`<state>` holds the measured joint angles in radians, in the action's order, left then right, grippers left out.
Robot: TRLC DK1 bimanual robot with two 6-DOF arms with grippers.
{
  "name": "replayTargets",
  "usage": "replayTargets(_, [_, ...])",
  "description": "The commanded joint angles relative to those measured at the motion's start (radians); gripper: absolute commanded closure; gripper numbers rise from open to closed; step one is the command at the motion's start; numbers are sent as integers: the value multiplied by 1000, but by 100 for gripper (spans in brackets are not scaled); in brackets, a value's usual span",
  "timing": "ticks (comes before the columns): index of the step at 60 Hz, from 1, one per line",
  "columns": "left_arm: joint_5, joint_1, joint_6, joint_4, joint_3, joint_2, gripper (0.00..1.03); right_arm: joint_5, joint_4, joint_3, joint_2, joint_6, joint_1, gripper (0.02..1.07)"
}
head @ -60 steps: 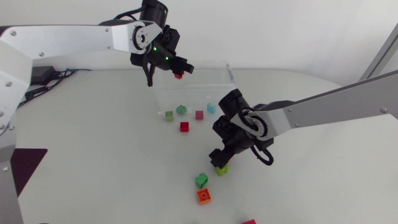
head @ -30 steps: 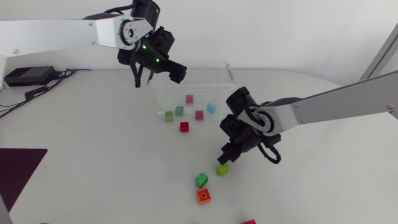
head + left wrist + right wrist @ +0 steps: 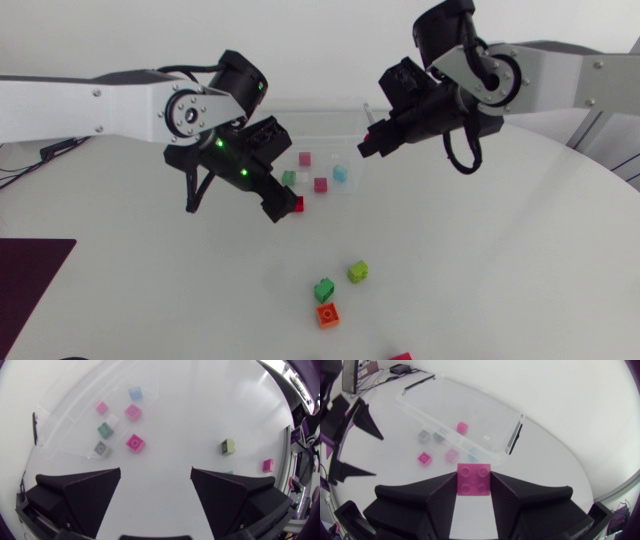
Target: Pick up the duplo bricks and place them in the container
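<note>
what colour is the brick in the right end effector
The brick is pink; right wrist view shows it best.

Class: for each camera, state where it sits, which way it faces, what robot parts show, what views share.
Head view: above the table, facing down; left gripper and right gripper show.
Left wrist view: on the left arm, facing down at the table; open fingers show.
Right wrist view: on the right arm, facing the container; right gripper holds a pink brick.
Shared: all show the container.

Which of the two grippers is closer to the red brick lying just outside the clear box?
Left. The left gripper hangs open right beside the red brick. The right gripper is farther off, up at the clear box's corner, holding a pink brick.
</note>
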<state>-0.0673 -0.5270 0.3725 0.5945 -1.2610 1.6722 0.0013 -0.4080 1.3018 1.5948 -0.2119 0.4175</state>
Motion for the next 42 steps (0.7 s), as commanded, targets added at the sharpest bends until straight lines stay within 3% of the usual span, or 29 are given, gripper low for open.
replayTargets(1, [-5, -24, 26, 7, 46, -26, 5, -1, -15, 54, 25, 14, 1, 78])
replayTargets(20, [-16, -128, 20, -4, 121, 23, 5, -23, 97, 189, 168, 19, -6, 78])
replayTargets(35, [-31, -166, 16, -27, 164, 49, 5, -30, 192, 306, 352, 20, -29, 77])
replayTargets(36, [-32, -168, 16, -27, 164, 49, 5, -30, 192, 318, 366, 20, -31, 74])
replayTargets(38, [-32, -169, 17, -28, 166, 52, 5, -30, 187, 337, 386, 20, -34, 60])
replayTargets(42, [-40, -177, 16, -28, 164, 61, 5, -30, 175, 353, 398, 26, -42, 8])
